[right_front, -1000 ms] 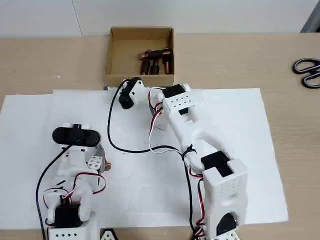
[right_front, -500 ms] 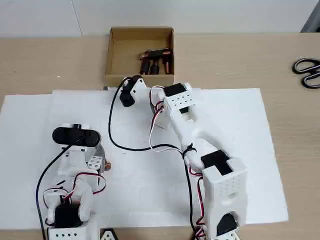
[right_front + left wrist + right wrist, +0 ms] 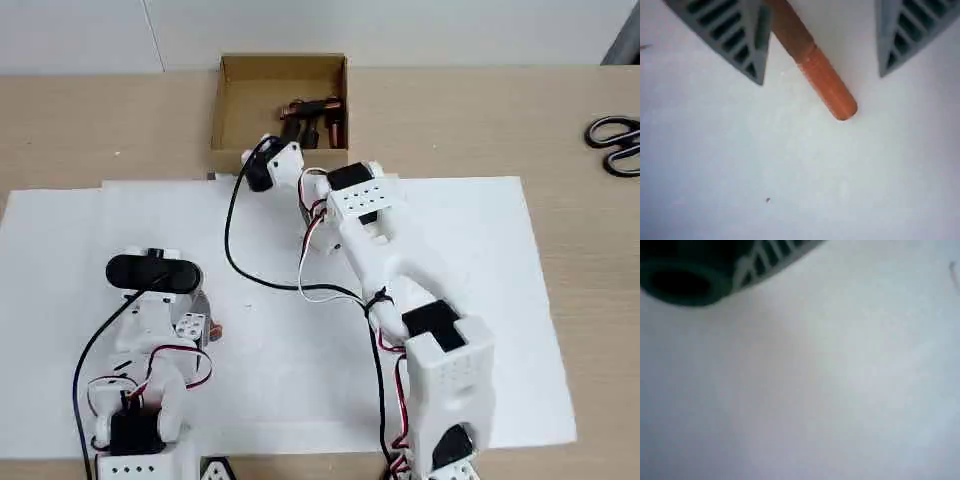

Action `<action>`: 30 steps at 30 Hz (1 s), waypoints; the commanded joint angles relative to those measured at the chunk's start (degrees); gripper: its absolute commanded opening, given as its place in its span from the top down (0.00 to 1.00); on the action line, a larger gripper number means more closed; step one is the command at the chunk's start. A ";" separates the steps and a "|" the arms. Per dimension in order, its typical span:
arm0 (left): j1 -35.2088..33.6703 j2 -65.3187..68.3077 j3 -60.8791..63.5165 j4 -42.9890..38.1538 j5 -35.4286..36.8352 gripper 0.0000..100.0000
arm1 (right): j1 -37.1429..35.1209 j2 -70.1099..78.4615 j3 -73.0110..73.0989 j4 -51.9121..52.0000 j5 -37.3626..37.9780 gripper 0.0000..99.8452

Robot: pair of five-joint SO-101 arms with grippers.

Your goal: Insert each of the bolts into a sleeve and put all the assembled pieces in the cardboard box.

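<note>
- Left gripper [image 3: 820, 79]: ribbed grey wedge fingers spread wide, gripping nothing.
- A smooth copper-coloured bolt [image 3: 830, 90] lies between them on white paper [image 3: 790, 175].
- Right gripper [image 3: 280, 158], by the cardboard box [image 3: 240, 100]: its hold cannot be told.
- Dark hollow sleeve [image 3: 682, 282] sits beside it.

— Where does the cardboard box [image 3: 250, 105] sit?
— At 12 o'clock on the table [image 3: 100, 130], just past the far edge of the white paper sheet [image 3: 500, 250]; copper-and-dark assembled pieces [image 3: 312, 120] lie bunched in its 3 o'clock half.
— And the arms?
— The right arm [image 3: 380, 240] is based at 5 o'clock and stretches toward 11 o'clock; its end is at the box's near wall; a black cable [image 3: 232, 250] loops from it over the sheet. The left arm [image 3: 150, 330] is folded at 7 o'clock, well apart from the box.
— Anything else?
— Scissors [image 3: 615, 140] at 2 o'clock, on bare table off the sheet.
</note>
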 commanded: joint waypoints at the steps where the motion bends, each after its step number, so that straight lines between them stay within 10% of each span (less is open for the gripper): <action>1: 0.44 -0.70 0.57 -2.90 0.35 0.86 | 1.54 -7.69 -2.20 0.92 -3.78 1.00; 30: 0.09 -0.53 -2.42 -2.02 3.25 0.86 | 33.89 -41.27 -1.93 33.45 -13.98 1.00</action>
